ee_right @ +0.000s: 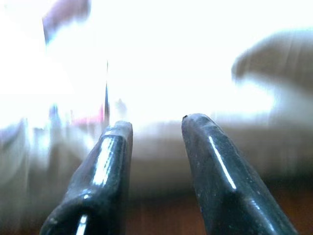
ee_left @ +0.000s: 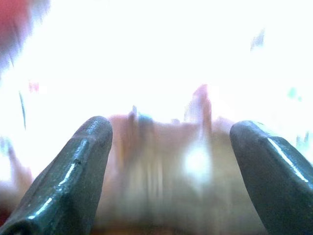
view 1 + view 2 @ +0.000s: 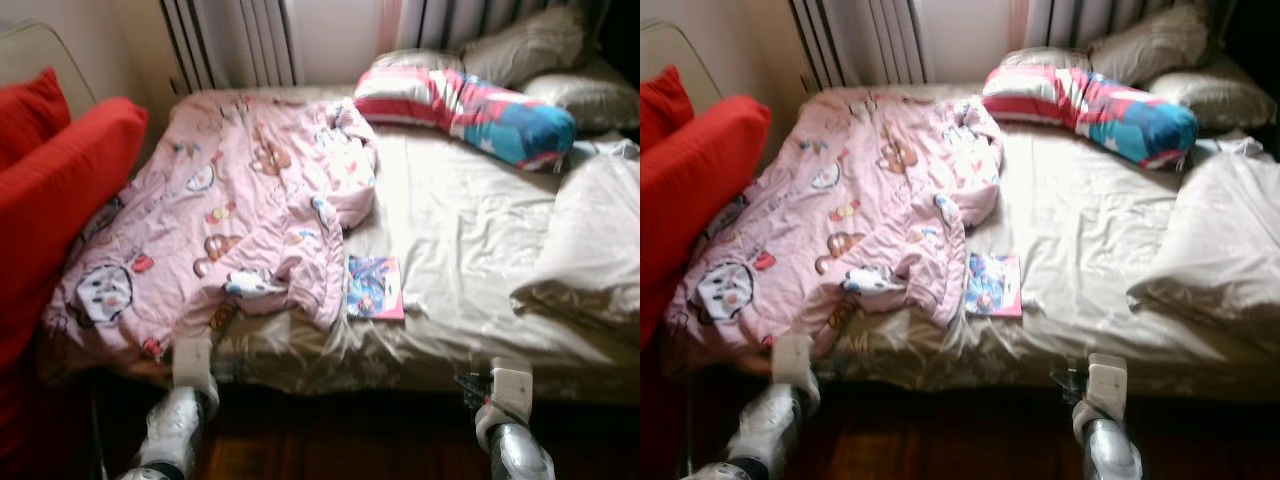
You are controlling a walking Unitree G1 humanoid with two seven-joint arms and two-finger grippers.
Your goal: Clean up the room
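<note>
A pink cartoon-print blanket [image 3: 230, 210] lies crumpled over the left half of the bed [image 3: 470, 220], hanging over its front edge. A small colourful book [image 3: 375, 287] rests on the cream sheet beside the blanket's corner. My left arm [image 3: 185, 400] is raised before the bed's front edge, below the blanket. My right arm [image 3: 510, 410] is at the front edge further right. In the blurred left wrist view my left gripper [image 2: 168, 127] is open wide with nothing between its fingers. My right gripper [image 1: 154, 122] is open by a narrower gap, also empty.
A red, white and blue striped pillow [image 3: 465, 105] and grey pillows [image 3: 525, 45] lie at the head. A bunched white duvet [image 3: 590, 240] covers the right side. Red cushions [image 3: 50, 190] stand to the left. Dark wooden floor [image 3: 340, 450] runs before the bed.
</note>
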